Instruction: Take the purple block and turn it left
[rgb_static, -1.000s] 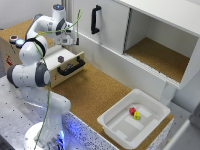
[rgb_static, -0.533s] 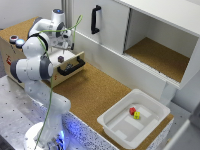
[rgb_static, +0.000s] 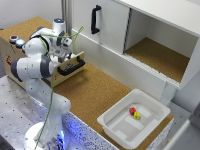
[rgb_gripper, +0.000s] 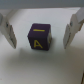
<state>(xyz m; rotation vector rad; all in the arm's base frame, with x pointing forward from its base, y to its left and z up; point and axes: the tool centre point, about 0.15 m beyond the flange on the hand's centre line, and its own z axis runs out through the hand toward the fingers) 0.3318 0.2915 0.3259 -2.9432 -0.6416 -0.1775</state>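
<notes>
The purple block (rgb_gripper: 39, 38) is a small dark purple cube with yellow marks on its faces, resting on a pale surface in the wrist view. My gripper (rgb_gripper: 40, 44) is open, with one finger (rgb_gripper: 8, 31) on each side of the block and a gap between each finger and the block. In the exterior view my gripper (rgb_static: 65, 52) is low over the wooden box (rgb_static: 70, 67) at the exterior view's left. The block itself is partly visible there just below the gripper.
The wooden box has a black handle (rgb_static: 70, 66). A white tray (rgb_static: 120, 127) at the exterior view's lower right holds a small red block (rgb_static: 132, 110) and a small yellow block (rgb_static: 136, 115). A white cabinet (rgb_static: 150, 30) with an open compartment stands behind.
The arm has moved down over the wooden box. The tray and its blocks have not moved.
</notes>
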